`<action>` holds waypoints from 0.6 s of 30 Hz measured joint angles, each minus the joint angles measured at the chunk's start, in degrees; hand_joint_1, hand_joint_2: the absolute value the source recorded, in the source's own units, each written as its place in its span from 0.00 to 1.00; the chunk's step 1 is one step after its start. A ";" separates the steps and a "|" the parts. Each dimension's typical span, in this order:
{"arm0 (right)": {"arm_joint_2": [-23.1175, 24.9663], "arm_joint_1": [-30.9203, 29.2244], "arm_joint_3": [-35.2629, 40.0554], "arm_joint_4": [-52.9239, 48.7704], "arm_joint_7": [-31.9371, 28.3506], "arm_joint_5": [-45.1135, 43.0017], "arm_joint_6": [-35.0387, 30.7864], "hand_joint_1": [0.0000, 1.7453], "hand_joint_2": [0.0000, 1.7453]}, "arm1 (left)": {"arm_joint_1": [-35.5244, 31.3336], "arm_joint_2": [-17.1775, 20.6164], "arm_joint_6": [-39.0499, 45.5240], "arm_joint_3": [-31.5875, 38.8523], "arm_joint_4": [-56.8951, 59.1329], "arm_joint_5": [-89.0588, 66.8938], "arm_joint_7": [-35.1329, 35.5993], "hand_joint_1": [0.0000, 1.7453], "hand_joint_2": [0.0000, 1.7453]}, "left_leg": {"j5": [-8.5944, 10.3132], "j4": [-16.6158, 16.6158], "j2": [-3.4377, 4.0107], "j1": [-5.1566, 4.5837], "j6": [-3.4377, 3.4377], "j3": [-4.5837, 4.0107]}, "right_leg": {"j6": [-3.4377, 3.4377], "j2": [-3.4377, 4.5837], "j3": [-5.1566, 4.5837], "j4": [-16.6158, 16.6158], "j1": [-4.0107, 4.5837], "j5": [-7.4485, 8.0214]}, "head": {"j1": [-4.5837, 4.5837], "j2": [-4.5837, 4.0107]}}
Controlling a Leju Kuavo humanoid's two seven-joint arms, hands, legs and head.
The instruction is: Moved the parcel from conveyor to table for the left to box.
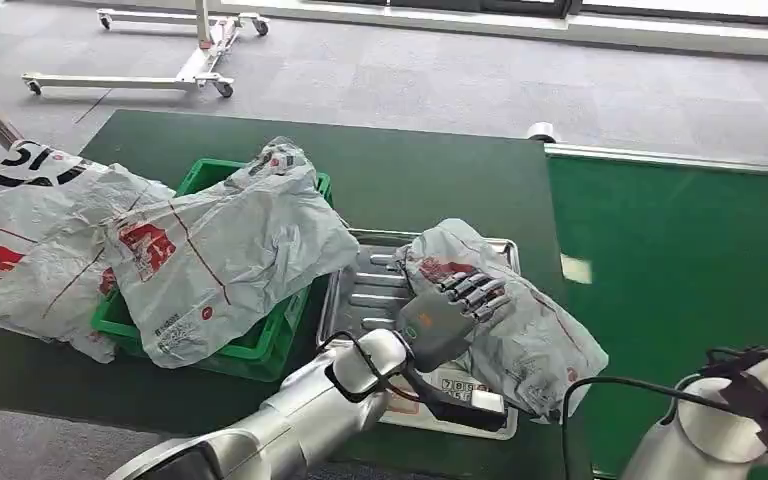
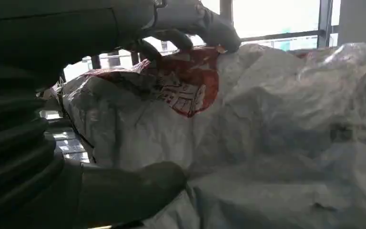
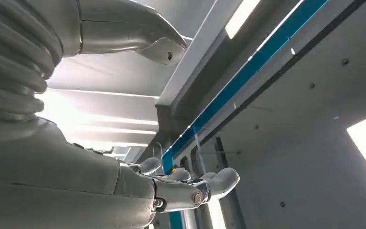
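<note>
Closest in, my left hand clasps the soft, crinkly, light-looking parcel on the metal tray; I'd grip its bunched upper fold. Right hand empty, fingers apart.

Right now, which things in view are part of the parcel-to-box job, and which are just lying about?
Part of the job:
- parcel on the metal tray
- left hand, grasping that parcel
- green crate, already piled with bagged parcels
- conveyor
- right hand, raised, holding nothing

Lying about:
- wheeled frame on the floor
</note>
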 measured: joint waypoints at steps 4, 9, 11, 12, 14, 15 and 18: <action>0.04 -0.16 0.00 0.53 0.00 0.07 0.00 0.00 1.00 | -0.33 0.00 0.11 -0.88 1.47 -0.33 0.28 1.00 1.00 | 0.02 0.00 0.00 0.00 0.00 0.00 | -0.01 0.00 0.00 0.00 0.00 0.02 | 0.00 0.00; 0.04 -0.20 0.00 1.03 0.02 -0.30 0.00 0.00 1.00 | -0.64 0.02 0.22 -1.01 2.41 -0.77 0.50 1.00 1.00 | 0.02 0.00 0.00 0.00 -0.01 0.00 | -0.01 0.00 -0.01 0.00 0.00 0.02 | 0.00 0.00; 0.04 -0.22 0.00 1.20 0.02 -0.44 0.00 0.00 1.00 | -0.86 0.02 0.37 -1.01 2.67 -0.87 0.52 1.00 1.00 | 0.02 0.00 0.00 0.00 -0.01 0.00 | -0.01 0.00 -0.02 0.00 0.00 0.02 | 0.00 0.00; 0.04 -0.22 0.00 1.25 0.02 -0.46 0.00 0.00 1.00 | -0.97 0.02 0.46 -1.01 2.80 -0.94 0.55 1.00 1.00 | 0.02 0.00 0.00 0.00 -0.01 0.00 | -0.01 0.00 -0.02 0.00 0.00 0.02 | 0.00 0.00; 0.04 -0.23 0.00 1.31 0.02 -0.46 0.00 0.00 1.00 | -1.11 0.02 0.70 -1.01 3.02 -1.07 0.68 1.00 1.00 | 0.02 0.00 0.00 0.00 -0.01 0.00 | -0.01 0.00 -0.02 0.00 0.00 0.02 | 0.00 0.00; 0.04 -0.23 0.00 1.36 0.02 -0.46 0.00 0.00 1.00 | -1.13 0.02 1.12 -1.01 3.11 -1.09 0.79 1.00 1.00 | 0.02 0.00 0.00 0.00 -0.01 0.00 | -0.01 0.00 -0.03 0.00 0.00 0.02 | 0.00 0.00; 0.04 -0.23 -0.02 1.49 0.00 -0.46 0.00 0.00 1.00 | -1.12 0.02 5.03 -1.01 3.28 -2.12 3.05 1.00 1.00 | 0.03 0.00 0.00 0.00 -0.02 -0.01 | -0.01 0.00 -0.03 0.00 0.00 0.02 | 0.00 0.00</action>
